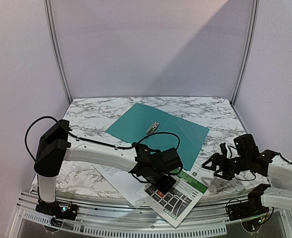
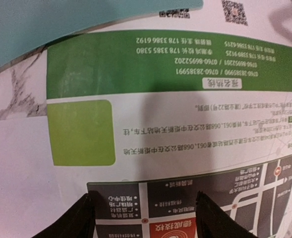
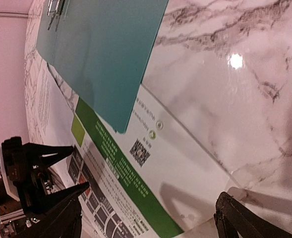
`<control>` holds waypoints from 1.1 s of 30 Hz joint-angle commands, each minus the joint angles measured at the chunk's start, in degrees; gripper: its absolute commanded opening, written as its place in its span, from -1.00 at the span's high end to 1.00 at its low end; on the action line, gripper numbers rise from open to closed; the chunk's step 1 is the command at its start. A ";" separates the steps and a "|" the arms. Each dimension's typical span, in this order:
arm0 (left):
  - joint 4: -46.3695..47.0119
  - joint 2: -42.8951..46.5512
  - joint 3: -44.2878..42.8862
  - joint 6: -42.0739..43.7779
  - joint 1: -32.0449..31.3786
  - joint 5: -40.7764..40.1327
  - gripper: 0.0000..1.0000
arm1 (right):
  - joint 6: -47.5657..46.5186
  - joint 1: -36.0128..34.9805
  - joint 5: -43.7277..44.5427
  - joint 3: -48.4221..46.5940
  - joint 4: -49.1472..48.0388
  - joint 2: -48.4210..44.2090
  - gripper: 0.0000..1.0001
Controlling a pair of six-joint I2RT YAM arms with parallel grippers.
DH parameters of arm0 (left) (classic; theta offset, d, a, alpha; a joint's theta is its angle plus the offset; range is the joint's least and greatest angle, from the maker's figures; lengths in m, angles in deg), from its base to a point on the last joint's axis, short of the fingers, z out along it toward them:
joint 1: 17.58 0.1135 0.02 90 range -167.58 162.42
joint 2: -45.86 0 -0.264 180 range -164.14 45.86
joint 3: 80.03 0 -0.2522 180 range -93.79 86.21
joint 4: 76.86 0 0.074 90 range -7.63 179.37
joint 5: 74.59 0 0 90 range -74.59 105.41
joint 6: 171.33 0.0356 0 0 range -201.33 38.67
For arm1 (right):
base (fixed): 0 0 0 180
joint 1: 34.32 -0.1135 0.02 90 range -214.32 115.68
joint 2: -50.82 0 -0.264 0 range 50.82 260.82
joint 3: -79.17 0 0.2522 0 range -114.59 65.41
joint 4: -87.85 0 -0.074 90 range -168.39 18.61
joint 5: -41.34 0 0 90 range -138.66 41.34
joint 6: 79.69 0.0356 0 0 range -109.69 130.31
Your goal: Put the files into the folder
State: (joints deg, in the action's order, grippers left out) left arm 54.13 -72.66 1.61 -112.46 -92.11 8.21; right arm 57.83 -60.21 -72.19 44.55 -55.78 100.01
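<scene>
The teal folder [image 1: 158, 130] lies open in the middle of the table, its metal clip [image 1: 152, 128] showing. The green-header map sheet [image 1: 178, 197] lies at the front, its top corner tucked under the folder's near corner [image 3: 106, 54] and its lower part hanging over the table edge. The white text sheet [image 1: 117, 177] lies to its left, partly under my left arm. My left gripper [image 1: 161, 184] is open just above the map sheet [image 2: 175, 114], with fingertips [image 2: 79, 218] either side of the map graphic's red label. My right gripper [image 1: 208, 164] is open and empty, by the sheet's right corner [image 3: 150, 168].
Marble tabletop [image 1: 96, 111] with walls at the back and both sides. The front edge has a metal rail [image 1: 111, 225]. The left gripper [image 3: 41, 173] shows in the right wrist view. Bare marble [image 3: 235, 74] lies right of the folder.
</scene>
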 commanded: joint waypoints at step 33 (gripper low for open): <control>19.71 4.20 10.93 -5.72 3.58 14.81 -0.23 | 28.77 -39.25 15.79 8.16 -12.56 0.98 -0.50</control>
State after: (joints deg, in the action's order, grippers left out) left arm 73.30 -70.26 9.37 -117.18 -89.74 22.85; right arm 84.04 -96.85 -61.59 52.11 -63.26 99.42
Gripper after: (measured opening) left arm 0.620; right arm 0.763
